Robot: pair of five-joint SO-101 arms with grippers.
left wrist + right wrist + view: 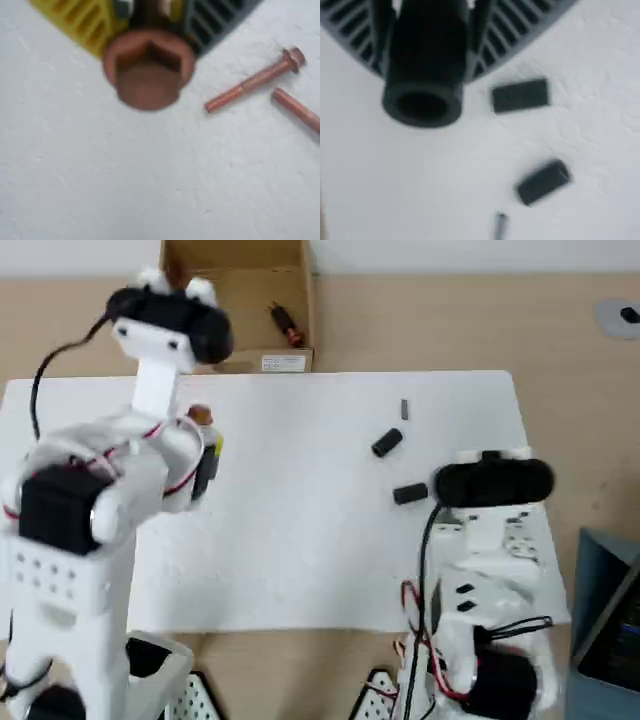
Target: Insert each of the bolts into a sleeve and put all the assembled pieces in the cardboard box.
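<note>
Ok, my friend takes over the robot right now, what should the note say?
Left tool: shut on a copper hex-head bolt.
Right tool: shut on a black tube sleeve.
On the white mat: two loose black sleeves, two spare copper bolts.
Done: one assembled piece lies in the cardboard box.
Left to do: join the held pair, box it, then pair up the rest.

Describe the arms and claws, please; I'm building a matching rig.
The left arm and right arm are white with black motors and red and black cables. The left claw is ribbed, one side yellow, one dark; the right claw is ribbed and dark.
</note>
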